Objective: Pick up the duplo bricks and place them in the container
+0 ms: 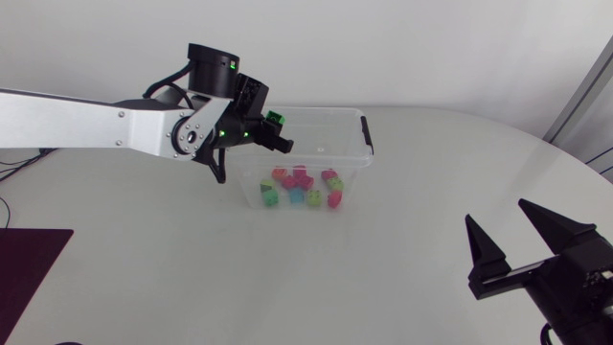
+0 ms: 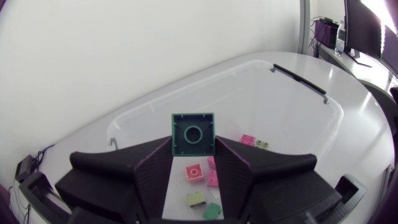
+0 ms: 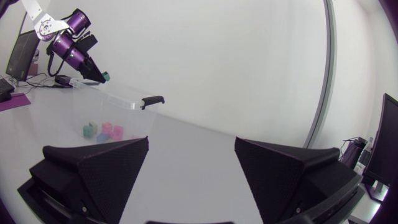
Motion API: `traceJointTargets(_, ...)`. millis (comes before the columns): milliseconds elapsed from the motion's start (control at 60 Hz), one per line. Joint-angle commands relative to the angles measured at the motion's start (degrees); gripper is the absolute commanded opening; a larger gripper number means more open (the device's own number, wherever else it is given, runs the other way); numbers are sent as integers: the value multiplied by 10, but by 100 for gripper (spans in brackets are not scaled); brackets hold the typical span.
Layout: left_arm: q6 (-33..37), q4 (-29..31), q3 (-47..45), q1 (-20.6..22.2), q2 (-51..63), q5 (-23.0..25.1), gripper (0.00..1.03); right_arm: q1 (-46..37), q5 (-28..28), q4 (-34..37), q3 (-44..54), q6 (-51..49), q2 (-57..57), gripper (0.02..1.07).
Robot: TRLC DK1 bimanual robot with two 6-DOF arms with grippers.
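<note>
My left gripper [image 1: 277, 130] hangs over the left end of the clear plastic container [image 1: 359, 156], shut on a green duplo brick [image 1: 276, 118]. In the left wrist view the green brick [image 2: 193, 132] sits clamped between my fingertips [image 2: 193, 155], its hollow underside facing the camera. Several red, pink, green and blue bricks [image 1: 305, 186] lie on the container floor; some of the bricks [image 2: 202, 180] show below the held one. My right gripper [image 1: 512, 240] stands open at the table's right front, far from the container, nothing between its fingers [image 3: 191, 163]. The right wrist view shows the container [image 3: 118, 102] and left arm [image 3: 74, 50] in the distance.
The container has black latch handles [image 1: 367, 134] at its right end. A dark mat [image 1: 29, 273] lies at the table's left front corner. Bare white table lies between the container and my right gripper.
</note>
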State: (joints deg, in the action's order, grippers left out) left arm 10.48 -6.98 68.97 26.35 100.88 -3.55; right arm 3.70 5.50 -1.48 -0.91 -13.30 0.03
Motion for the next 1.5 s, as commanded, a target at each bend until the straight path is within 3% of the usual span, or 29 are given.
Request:
traceJointTargets(0, -6, 4, 43, -9, 36, -3, 33, 5, -6, 5, 12, -7, -4, 102)
traceJointTargets(67, -7, 20, 59, -10, 53, -1, 36, 5, -8, 5, 11, -7, -4, 102)
traceJointTargets(100, -7, 27, 64, -11, 56, -1, 46, 4, -12, 6, 11, -7, -4, 102)
traceJointTargets(167, -6, 46, 68, -12, 50, -1, 91, 4, -18, 9, 11, -6, -4, 102)
traceJointTargets(200, -5, 54, 66, -14, 41, -1, 100, 4, -19, 9, 11, -6, -4, 102)
traceJointTargets(400, 11, 86, 18, -14, -82, -7, 100, -6, -27, 11, 11, -27, -4, 102)
traceJointTargets(517, 20, 105, -24, -17, -177, -24, 99, -7, -34, 16, 10, -25, -4, 102)
traceJointTargets(550, 19, 111, -45, -18, -217, -53, 99, -7, -34, 16, 10, -25, -4, 102)
traceJointTargets(667, 9, 135, -81, -25, -286, -63, 99, -7, -34, 16, 10, -25, -4, 102)
traceJointTargets(867, 6, 158, -186, -73, -459, -64, 99, -4, -34, 16, 10, -14, -4, 102)
traceJointTargets(1483, 69, 271, -410, -140, -902, -62, 99, -5, -34, 16, 10, -13, -4, 102)
